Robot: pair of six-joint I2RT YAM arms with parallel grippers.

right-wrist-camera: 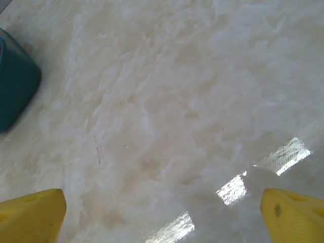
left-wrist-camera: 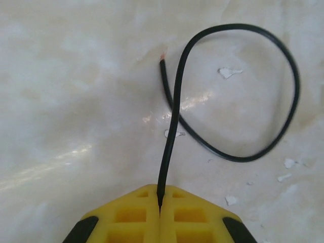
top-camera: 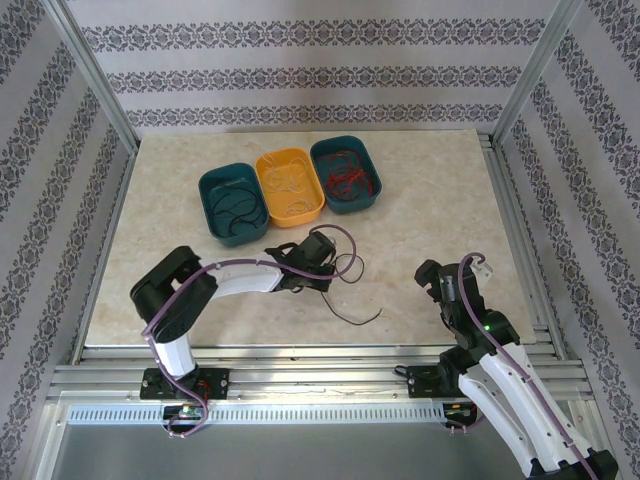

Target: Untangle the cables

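Three trays [top-camera: 288, 152] stood beyond one black cable [left-wrist-camera: 173, 109], which the left gripper [left-wrist-camera: 159, 200] pinched; the right gripper [right-wrist-camera: 163, 202] gaped wide.

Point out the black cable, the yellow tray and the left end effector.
black cable [left-wrist-camera: 166, 152]: left wrist view, straight stretch leaving the grip.
yellow tray [top-camera: 283, 153]: top external view, far rim.
left end effector [left-wrist-camera: 160, 192]: left wrist view, between its closed fingertips.
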